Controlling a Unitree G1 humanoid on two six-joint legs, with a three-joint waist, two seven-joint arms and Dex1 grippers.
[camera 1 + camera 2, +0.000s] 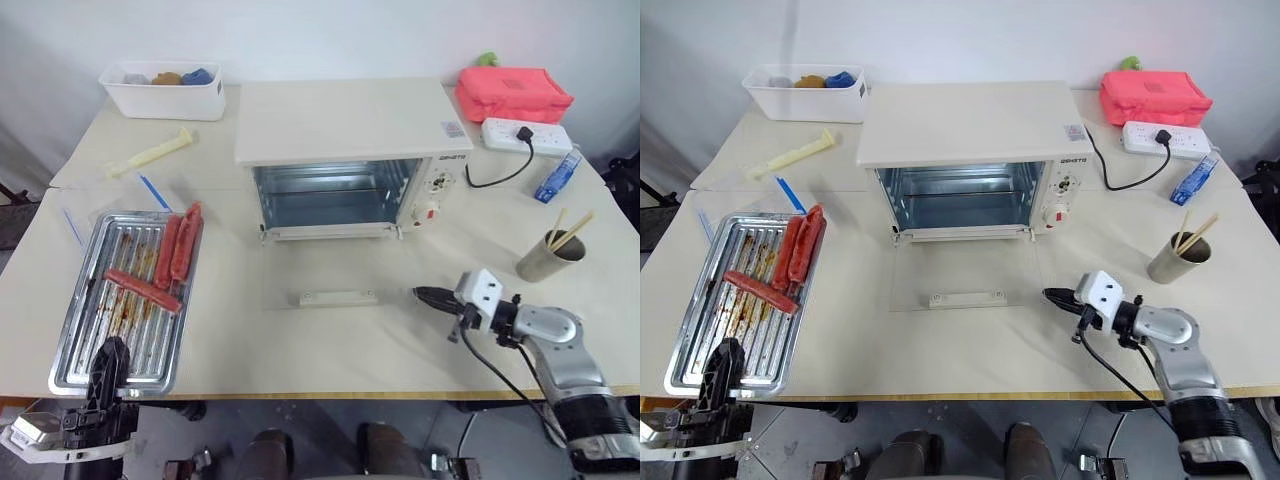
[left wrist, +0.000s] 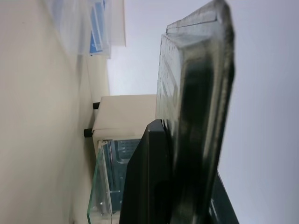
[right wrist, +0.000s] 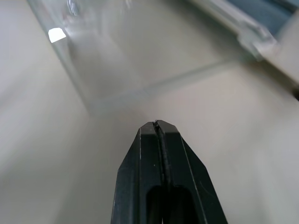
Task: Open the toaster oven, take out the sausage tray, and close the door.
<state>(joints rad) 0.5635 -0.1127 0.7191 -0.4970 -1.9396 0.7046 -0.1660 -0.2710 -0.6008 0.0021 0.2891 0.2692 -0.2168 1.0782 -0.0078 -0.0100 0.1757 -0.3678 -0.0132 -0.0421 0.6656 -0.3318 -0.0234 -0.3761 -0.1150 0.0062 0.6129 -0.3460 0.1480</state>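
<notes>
Surroundings: metal cup (image 1: 547,259) and power strip (image 1: 525,135) stood right of oven (image 1: 345,150).
Tray (image 1: 128,300): long axis ran front-to-back on counter (image 1: 330,340).
Door (image 1: 335,270): lay flat, open.
Left end effector (image 1: 108,372): pinched tray's near rim.
Right end effector (image 1: 432,296): pressed together, empty.

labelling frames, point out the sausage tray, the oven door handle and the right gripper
sausage tray (image 1: 150,345), left eye view, bare ridged bottom.
door handle (image 1: 333,298), left eye view, middle of the bar.
right gripper (image 1: 420,294), left eye view, tips of the shut fingers.

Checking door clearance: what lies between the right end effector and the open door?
Only bare table between right end effector and door; head views show it.
</notes>
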